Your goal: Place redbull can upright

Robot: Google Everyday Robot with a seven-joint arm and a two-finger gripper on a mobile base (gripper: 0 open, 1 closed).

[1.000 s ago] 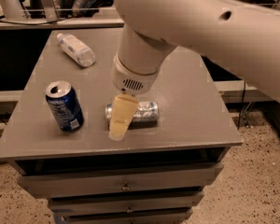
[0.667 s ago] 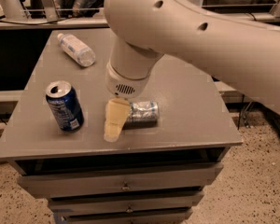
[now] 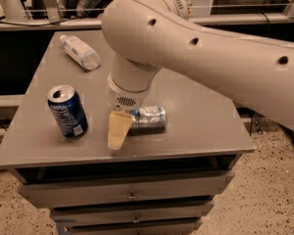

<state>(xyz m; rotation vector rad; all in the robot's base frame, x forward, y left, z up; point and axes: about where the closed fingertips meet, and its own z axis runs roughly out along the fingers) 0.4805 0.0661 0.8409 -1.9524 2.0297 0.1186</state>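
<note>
The redbull can (image 3: 149,117) is slim and silver with blue patches. It lies on its side near the front middle of the grey table (image 3: 206,131), its long axis running left to right. My gripper (image 3: 119,129) hangs from the large white arm (image 3: 196,53) and sits low at the can's left end, touching it or very close to it. The arm's wrist hides the table just behind the can.
A wider dark blue soda can (image 3: 67,110) stands upright at the front left, about a hand's width from the gripper. A clear plastic bottle (image 3: 79,52) lies at the back left. Drawers (image 3: 132,196) sit under the table's front edge.
My gripper has shifted a little to the left and lower, toward the can's left end, and the arm now covers more of the table. The redbull can has not moved.
</note>
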